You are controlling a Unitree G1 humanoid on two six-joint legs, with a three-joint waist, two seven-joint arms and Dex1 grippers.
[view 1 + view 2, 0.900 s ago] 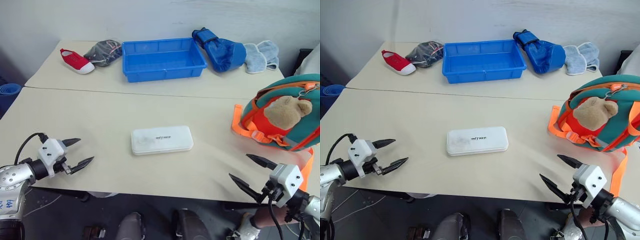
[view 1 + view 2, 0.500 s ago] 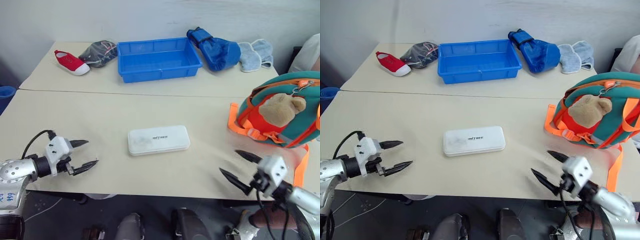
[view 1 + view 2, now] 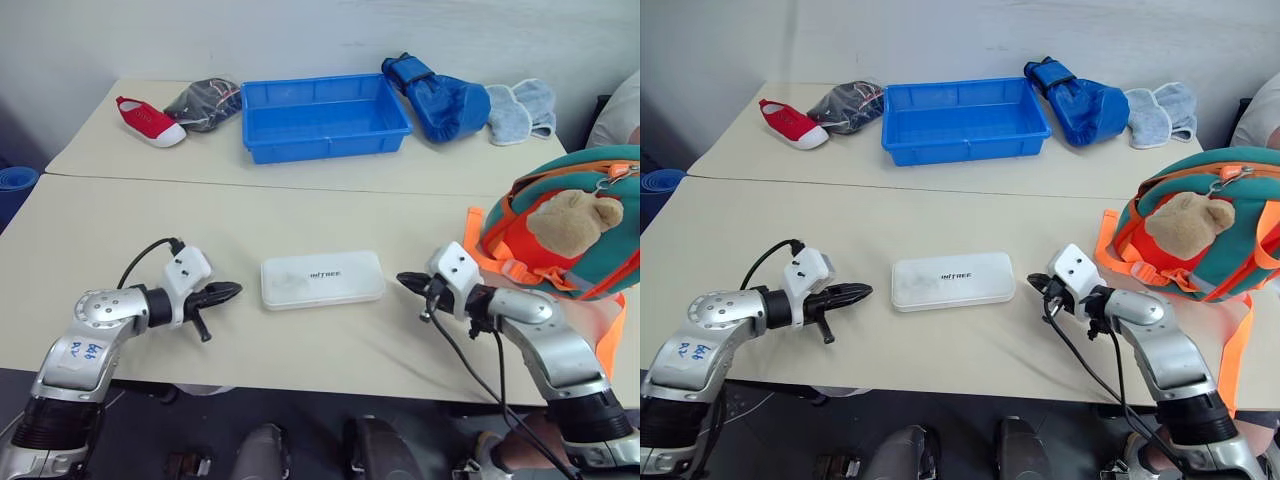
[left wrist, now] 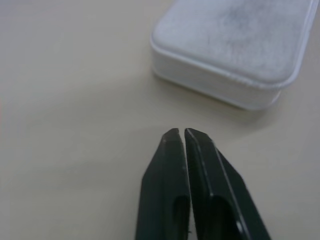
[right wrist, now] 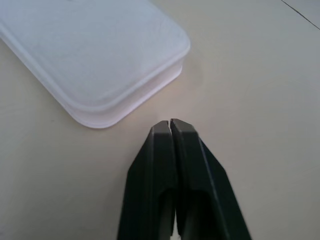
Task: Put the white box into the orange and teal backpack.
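The white box (image 3: pixel 322 279) lies flat in the middle of the near table, small dark lettering on its lid. My left gripper (image 3: pixel 236 290) is shut, its tips a short way off the box's left end and apart from it; the left wrist view shows the box's corner (image 4: pixel 235 50) just past the closed fingers (image 4: pixel 170 170). My right gripper (image 3: pixel 403 280) is shut too, pointing at the box's right end with a small gap (image 5: pixel 100 55). The orange and teal backpack (image 3: pixel 580 230) with its tan plush bear (image 3: pixel 572 222) stands at the table's right edge.
On the far table stand a blue tray (image 3: pixel 325 116), a red shoe (image 3: pixel 150 121), a dark bundle (image 3: pixel 206 104), a blue boxing glove (image 3: pixel 440 98) and a light blue cloth (image 3: pixel 522 108). A seam runs between the two tables. An orange strap (image 3: pixel 608 340) hangs off the near edge.
Both grippers have closed and moved inward toward the two ends of the white box. The box and backpack have stayed put; the camera shifted slightly.
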